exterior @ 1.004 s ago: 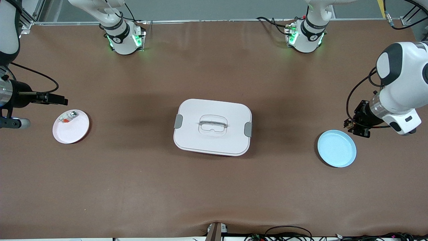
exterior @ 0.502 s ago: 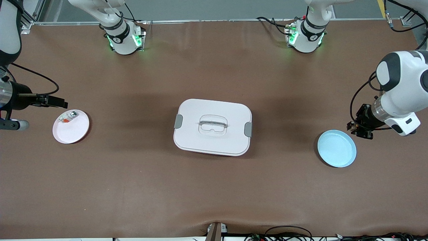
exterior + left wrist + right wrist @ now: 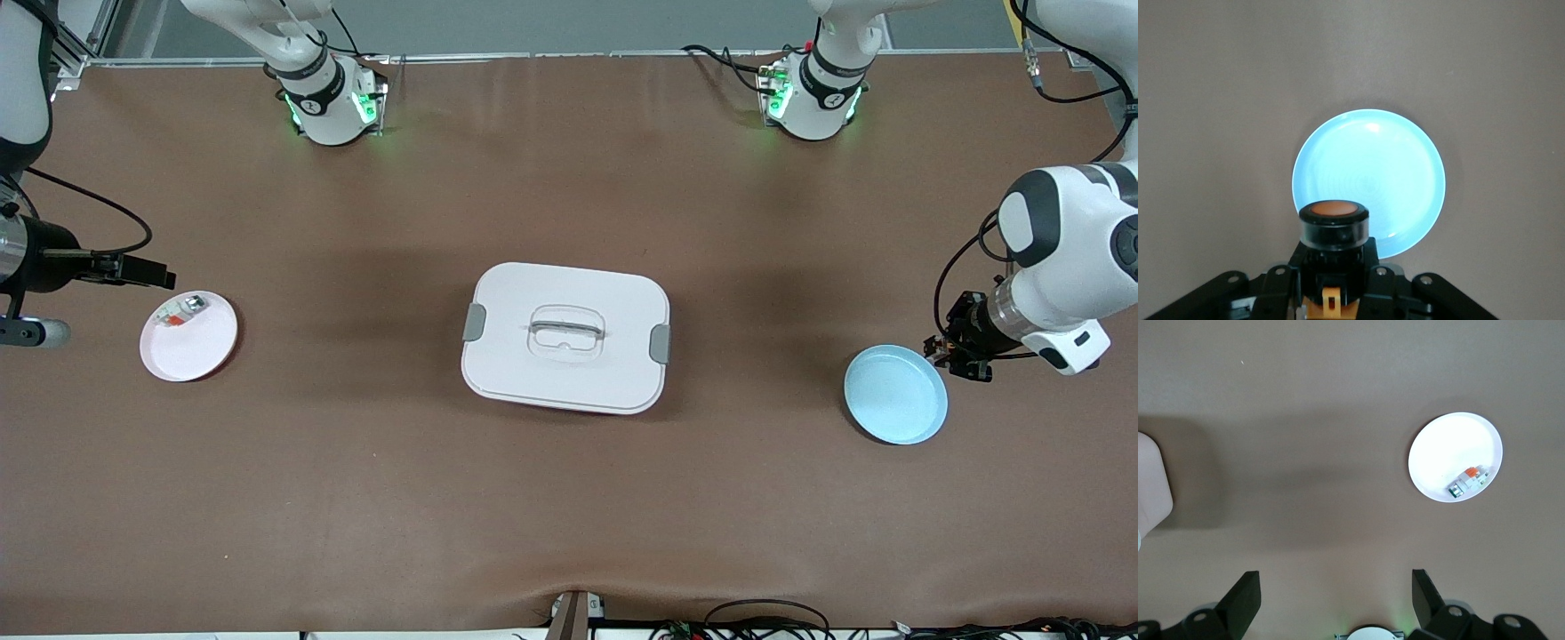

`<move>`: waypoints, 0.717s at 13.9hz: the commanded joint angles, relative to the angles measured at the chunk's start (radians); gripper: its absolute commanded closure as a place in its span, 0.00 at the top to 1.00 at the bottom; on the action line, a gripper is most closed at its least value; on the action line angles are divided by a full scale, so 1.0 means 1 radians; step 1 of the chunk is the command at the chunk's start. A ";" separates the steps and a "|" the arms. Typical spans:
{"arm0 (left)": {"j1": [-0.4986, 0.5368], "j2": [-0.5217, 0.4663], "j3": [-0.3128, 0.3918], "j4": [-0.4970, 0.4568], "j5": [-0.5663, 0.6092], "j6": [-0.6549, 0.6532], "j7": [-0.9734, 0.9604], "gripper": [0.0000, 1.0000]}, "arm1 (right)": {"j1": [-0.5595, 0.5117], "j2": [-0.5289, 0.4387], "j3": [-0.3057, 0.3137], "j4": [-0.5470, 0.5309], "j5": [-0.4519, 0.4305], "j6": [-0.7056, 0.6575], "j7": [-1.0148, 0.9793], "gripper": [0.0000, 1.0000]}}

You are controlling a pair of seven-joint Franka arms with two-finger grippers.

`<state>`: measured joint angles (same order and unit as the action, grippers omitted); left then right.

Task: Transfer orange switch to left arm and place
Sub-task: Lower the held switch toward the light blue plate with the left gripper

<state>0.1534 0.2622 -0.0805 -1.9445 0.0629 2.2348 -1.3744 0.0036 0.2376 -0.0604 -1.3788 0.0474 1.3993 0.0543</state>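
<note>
One small, rigid orange switch (image 3: 1334,223) we judge light; left end effector (image 3: 1333,280) pinches its body above the blue plate (image 3: 1405,173); right end effector (image 3: 1331,600) spread, waiting.

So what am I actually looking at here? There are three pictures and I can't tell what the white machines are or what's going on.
These are two white robot arms bolted at one edge of a brown table. The wide picture looks down from a high camera facing them; the other two come from cameras on each arm's wrist. In the middle stands a white lidded box. Toward the left arm's end lies an empty blue plate; toward the right arm's end a white plate holds a small white part with an orange bit. The left gripper, shut on the orange switch, hangs by the blue plate's rim. The right gripper, open and empty, waits in the air next to the white plate.
</note>
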 commanded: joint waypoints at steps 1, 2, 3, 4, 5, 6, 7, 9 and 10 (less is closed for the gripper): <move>0.015 0.032 -0.013 -0.002 0.026 0.055 -0.003 0.00 | -0.005 -0.027 0.002 0.010 -0.021 0.001 0.015 1.00; 0.015 0.048 -0.013 -0.002 0.026 0.074 -0.003 0.00 | -0.007 -0.029 -0.001 0.012 -0.020 -0.005 0.015 1.00; 0.017 0.061 -0.012 -0.002 0.026 0.091 -0.003 0.00 | -0.011 -0.035 -0.005 0.021 -0.018 -0.009 0.015 1.00; 0.015 0.071 -0.013 -0.002 0.026 0.101 -0.003 0.00 | -0.013 -0.043 -0.007 0.039 -0.020 -0.010 0.012 1.00; 0.017 0.077 -0.013 -0.001 0.026 0.105 -0.005 0.00 | -0.011 -0.044 -0.007 0.055 -0.023 -0.013 0.004 1.00; 0.018 0.087 -0.013 0.001 0.026 0.106 -0.005 0.00 | -0.004 -0.049 -0.004 0.061 -0.040 -0.023 0.010 1.00; 0.018 0.094 -0.013 0.001 0.026 0.106 -0.003 0.00 | -0.004 -0.050 0.001 0.064 -0.053 -0.049 0.013 1.00; 0.018 0.123 -0.013 0.001 0.026 0.126 -0.003 0.00 | -0.004 -0.060 -0.002 0.067 -0.053 -0.054 0.015 1.00; 0.018 0.140 -0.013 0.004 0.026 0.143 -0.003 0.00 | -0.010 -0.066 -0.006 0.067 -0.054 -0.049 0.015 1.00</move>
<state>0.1582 0.3751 -0.0811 -1.9456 0.0630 2.3428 -1.3744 -0.0008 0.1876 -0.0695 -1.3163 0.0178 1.3577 0.0557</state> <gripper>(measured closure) 0.656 0.000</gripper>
